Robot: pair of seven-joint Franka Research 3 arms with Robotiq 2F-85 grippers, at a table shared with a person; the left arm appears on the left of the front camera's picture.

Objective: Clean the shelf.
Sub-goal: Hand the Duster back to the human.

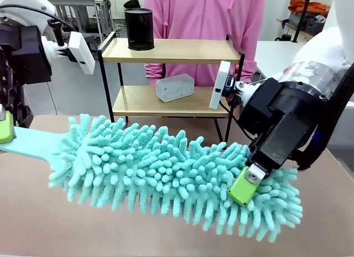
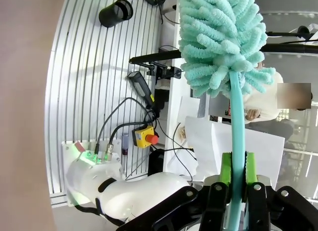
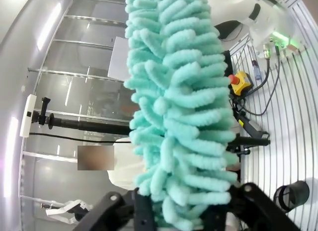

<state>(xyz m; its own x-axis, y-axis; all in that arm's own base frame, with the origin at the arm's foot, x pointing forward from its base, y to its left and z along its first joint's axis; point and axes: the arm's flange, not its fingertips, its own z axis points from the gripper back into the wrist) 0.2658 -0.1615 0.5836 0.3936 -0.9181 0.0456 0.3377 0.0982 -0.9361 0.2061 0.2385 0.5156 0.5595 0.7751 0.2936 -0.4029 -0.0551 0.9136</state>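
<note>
A long teal fluffy duster (image 1: 166, 168) slants above the brown table, its right end lower than its handle end, stretched between both arms. At the far left, my left gripper (image 1: 4, 127) is shut on its flat teal handle (image 1: 27, 143); in the left wrist view the green pads (image 2: 224, 171) clamp the handle (image 2: 237, 116) below the duster's head (image 2: 218, 37). My right gripper (image 1: 243, 185) is shut on the duster's fluffy right end, and in the right wrist view the fluff (image 3: 179, 107) hides its fingertips. The shelf (image 1: 177, 50) stands behind the duster, apart from it.
A black cylinder (image 1: 139, 29) stands on the shelf's top board at the left. A white box (image 1: 175, 87) sits on the lower board. A person in a pink top (image 1: 204, 14) stands right behind the shelf. The brown table (image 1: 83, 229) lies under the duster.
</note>
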